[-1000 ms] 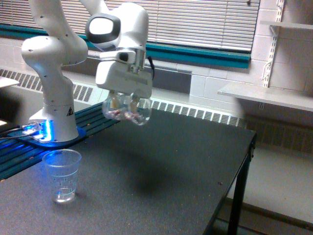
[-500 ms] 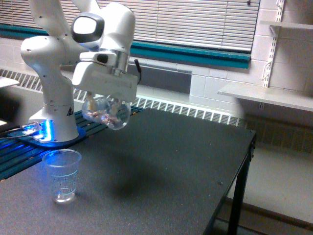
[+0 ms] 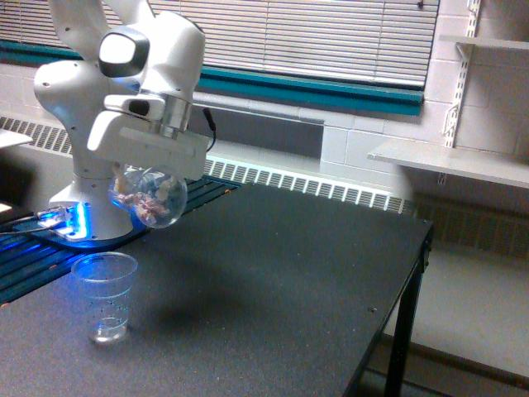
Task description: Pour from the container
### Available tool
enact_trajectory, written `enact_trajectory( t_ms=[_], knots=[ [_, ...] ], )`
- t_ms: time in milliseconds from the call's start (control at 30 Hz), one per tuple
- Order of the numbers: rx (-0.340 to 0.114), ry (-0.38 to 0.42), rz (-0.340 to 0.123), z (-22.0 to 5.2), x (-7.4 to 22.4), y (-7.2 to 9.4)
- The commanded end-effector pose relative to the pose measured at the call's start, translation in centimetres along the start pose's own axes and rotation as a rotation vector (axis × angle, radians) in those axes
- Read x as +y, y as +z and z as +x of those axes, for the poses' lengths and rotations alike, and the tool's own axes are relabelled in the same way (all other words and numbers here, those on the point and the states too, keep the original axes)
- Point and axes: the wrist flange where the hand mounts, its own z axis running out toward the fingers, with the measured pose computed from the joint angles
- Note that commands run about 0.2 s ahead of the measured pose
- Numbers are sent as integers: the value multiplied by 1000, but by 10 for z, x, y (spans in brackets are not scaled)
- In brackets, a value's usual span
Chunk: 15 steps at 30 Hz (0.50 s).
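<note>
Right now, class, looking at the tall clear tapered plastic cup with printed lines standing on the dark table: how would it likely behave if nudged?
The tall clear tapered plastic cup appears empty and thin-walled, so it is probably very light and would slide easily. Its base is narrower than its rim, so a push near the top could well tip it.

You'll see a clear measuring cup (image 3: 104, 296) standing upright on the dark counter (image 3: 289, 281), below the tool and apart from it. Behind the tool, closed window blinds (image 3: 331, 37) hang above a radiator grille (image 3: 314, 186). Farther off, a wall shelf (image 3: 450, 161).
</note>
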Motion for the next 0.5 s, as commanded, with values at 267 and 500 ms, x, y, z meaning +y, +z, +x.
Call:
enact_trajectory(
  t_ms=[267,500],
  knots=[
    [-20,95,-45,-5,28,5],
    [-43,118,-69,-10,35,9]
  ],
)
